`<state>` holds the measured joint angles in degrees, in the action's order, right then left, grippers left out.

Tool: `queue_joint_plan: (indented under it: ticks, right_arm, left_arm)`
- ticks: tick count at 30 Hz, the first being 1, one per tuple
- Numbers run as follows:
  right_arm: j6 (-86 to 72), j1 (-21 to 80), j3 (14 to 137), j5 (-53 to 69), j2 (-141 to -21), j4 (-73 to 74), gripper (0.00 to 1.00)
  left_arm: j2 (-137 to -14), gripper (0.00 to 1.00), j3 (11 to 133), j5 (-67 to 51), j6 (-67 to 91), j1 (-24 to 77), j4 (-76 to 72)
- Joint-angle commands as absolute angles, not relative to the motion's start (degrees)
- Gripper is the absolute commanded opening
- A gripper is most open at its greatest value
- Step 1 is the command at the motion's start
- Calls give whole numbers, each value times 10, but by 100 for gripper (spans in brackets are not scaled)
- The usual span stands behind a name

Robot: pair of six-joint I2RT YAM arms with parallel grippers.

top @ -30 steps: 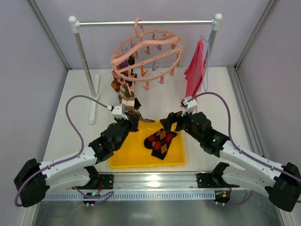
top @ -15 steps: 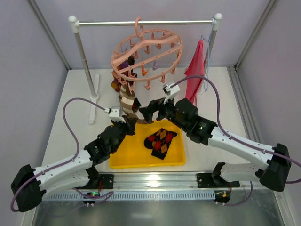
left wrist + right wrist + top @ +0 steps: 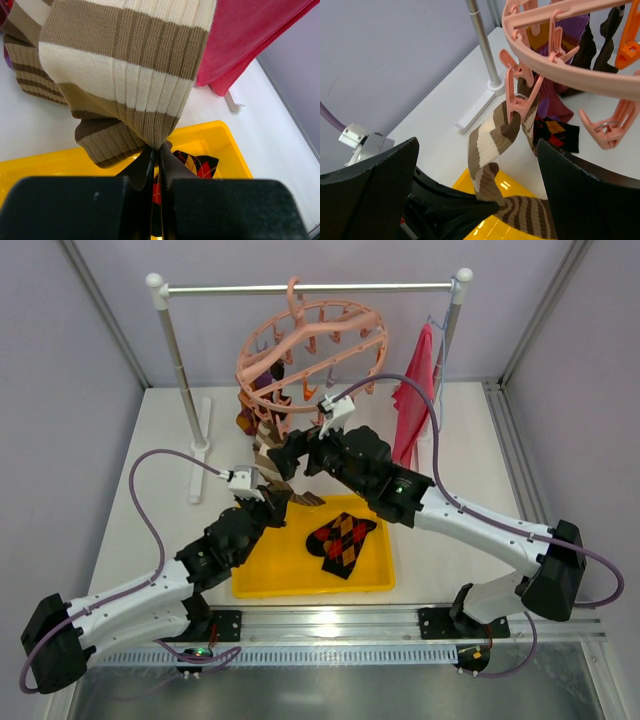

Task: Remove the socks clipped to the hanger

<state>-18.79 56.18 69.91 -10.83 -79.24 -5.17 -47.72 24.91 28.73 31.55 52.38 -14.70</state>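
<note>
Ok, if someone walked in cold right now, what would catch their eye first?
The salmon-pink ring hanger hangs from the back rail, a brown-cream striped sock clipped to one peg. The left gripper is shut on that sock's lower end, and the right gripper is open near the peg. In front, a bright yellow tray holds a dark argyle sock.

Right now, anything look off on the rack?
The pink hanger hangs tilted, low on its left side. There the striped sock is clipped at the top while the left gripper pinches its bottom end.
</note>
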Motion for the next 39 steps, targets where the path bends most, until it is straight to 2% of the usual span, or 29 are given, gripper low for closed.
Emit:
queue_joint_plan:
  ticks: [1,17,21,24,25,26,27,31,33,35,37,38,39]
  right_arm:
    - [-181,565,752,-144,-812,-47,100]
    - [-151,565,868,-235,-924,-7,100]
    - [-149,565,875,-250,-936,-14,91]
    - [-143,565,872,-255,-940,-26,64]
    - [-142,565,871,-255,-940,-28,27]
    - [-143,564,871,-257,-940,-29,12]
    - [-144,565,868,-258,-940,-34,4]
    - [-147,565,865,-265,-939,-34,4]
    - [-148,564,861,-265,-937,-35,7]
    - [-146,564,855,-264,-933,-39,22]
    - [-144,565,851,-265,-928,-46,32]
    - [-144,564,846,-262,-926,-47,41]
    - [-140,564,846,-259,-925,-47,60]
  left_arm:
    - [-468,0,244,280,323,526,-154]
    - [-443,0,239,278,323,526,-150]
    - [-445,0,239,275,323,526,-149]
    - [-446,0,239,274,323,526,-149]
    - [-445,0,239,274,323,526,-149]
    - [-445,0,239,275,323,526,-149]
    - [-445,0,239,274,323,526,-149]
    - [-446,0,238,275,323,526,-149]
    - [-445,0,238,275,323,526,-149]
    - [-443,0,237,276,323,526,-148]
    - [-442,0,237,278,323,526,-147]
    - [-440,0,237,276,322,526,-146]
    - [-439,0,237,275,318,526,-146]
